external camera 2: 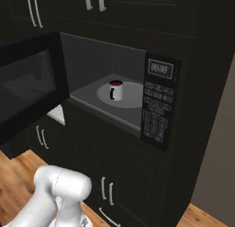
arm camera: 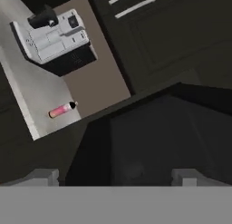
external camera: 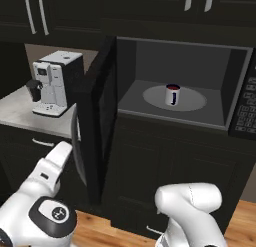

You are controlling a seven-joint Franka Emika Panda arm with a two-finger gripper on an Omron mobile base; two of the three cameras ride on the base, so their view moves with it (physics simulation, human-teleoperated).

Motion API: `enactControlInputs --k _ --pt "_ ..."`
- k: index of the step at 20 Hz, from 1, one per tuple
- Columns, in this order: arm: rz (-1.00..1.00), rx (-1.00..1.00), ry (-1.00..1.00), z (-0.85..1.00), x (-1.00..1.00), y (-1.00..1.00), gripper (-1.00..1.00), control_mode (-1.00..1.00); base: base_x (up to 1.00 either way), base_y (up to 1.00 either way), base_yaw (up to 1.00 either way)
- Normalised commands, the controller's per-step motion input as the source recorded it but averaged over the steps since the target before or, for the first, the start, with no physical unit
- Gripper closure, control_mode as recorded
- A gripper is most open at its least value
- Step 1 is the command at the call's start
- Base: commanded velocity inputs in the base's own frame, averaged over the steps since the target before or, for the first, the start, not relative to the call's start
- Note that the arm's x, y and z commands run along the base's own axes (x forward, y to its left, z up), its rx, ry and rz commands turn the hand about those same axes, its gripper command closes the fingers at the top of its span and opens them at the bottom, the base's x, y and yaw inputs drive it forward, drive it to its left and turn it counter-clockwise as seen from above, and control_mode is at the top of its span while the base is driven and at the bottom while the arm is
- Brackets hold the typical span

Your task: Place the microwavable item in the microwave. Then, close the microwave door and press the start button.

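The white mug (external camera: pixel 172 94) with its dark blue handle stands upright on the round grey turntable (external camera: pixel 192 102) inside the microwave (external camera: pixel 150 66); it also shows in the right base view (external camera 2: pixel 115 90). The microwave door (external camera: pixel 97 121) stands wide open, swung out to the left (external camera 2: pixel 27 93), with its silver handle (external camera: pixel 76 141) on the outer face. My gripper (arm camera: pixel 117 175) is open with nothing between its fingertips (arm camera: pixel 43 175) and faces the dark outer side of the door (arm camera: pixel 149 137). My hand (external camera: pixel 62 153) sits just left of the handle. The keypad panel (external camera 2: pixel 156 106) is at the cavity's right.
A white coffee machine (external camera: pixel 52 83) stands on the grey counter (external camera: pixel 20 113) left of the door. A slim pink bottle (arm camera: pixel 61 109) stands on that counter. Dark cabinets (external camera 2: pixel 114 184) sit above and below the microwave, over a wooden floor (external camera: pixel 95 226).
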Motion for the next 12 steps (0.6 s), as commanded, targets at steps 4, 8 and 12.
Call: enactControlInputs --k 4,8,12 --pt "-0.20 0.00 -0.12 0.29 -0.40 -0.91 -1.00 -1.00 0.00 0.00 0.00" --pt "-0.22 0.00 -0.01 0.32 -0.03 -0.99 -1.00 -1.00 0.00 0.00 0.00" --pt "-0.20 0.02 0.00 0.27 0.00 -0.99 -1.00 -1.00 0.00 0.00 0.00"
